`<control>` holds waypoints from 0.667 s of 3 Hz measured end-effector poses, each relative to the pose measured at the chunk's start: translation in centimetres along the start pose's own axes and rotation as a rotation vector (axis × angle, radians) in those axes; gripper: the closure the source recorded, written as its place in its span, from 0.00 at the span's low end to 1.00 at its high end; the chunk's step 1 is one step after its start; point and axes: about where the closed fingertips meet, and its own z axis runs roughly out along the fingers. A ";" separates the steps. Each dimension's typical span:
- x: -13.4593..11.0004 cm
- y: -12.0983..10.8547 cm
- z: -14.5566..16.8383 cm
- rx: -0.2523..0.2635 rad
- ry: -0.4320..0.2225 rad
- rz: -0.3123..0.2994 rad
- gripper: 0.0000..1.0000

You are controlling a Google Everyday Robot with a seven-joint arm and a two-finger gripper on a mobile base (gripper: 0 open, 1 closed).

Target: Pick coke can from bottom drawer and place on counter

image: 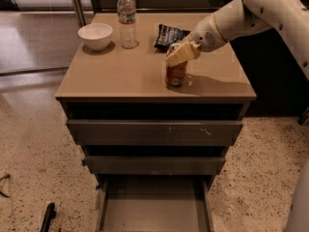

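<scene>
The coke can stands upright on the counter, right of the middle and near the front edge. My gripper is at the can's top and covers its upper part, with the white arm reaching in from the upper right. The bottom drawer is pulled out below the cabinet, and its grey floor shows nothing on it.
A white bowl, a clear water bottle and a dark snack bag sit at the back of the counter. The two upper drawers are closed. A dark object lies on the speckled floor at lower left.
</scene>
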 end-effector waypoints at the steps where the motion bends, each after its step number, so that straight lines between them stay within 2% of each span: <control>1: 0.0 0.0 0.0 0.000 0.000 0.000 0.59; 2: 0.0 0.0 0.0 0.000 0.000 0.000 0.36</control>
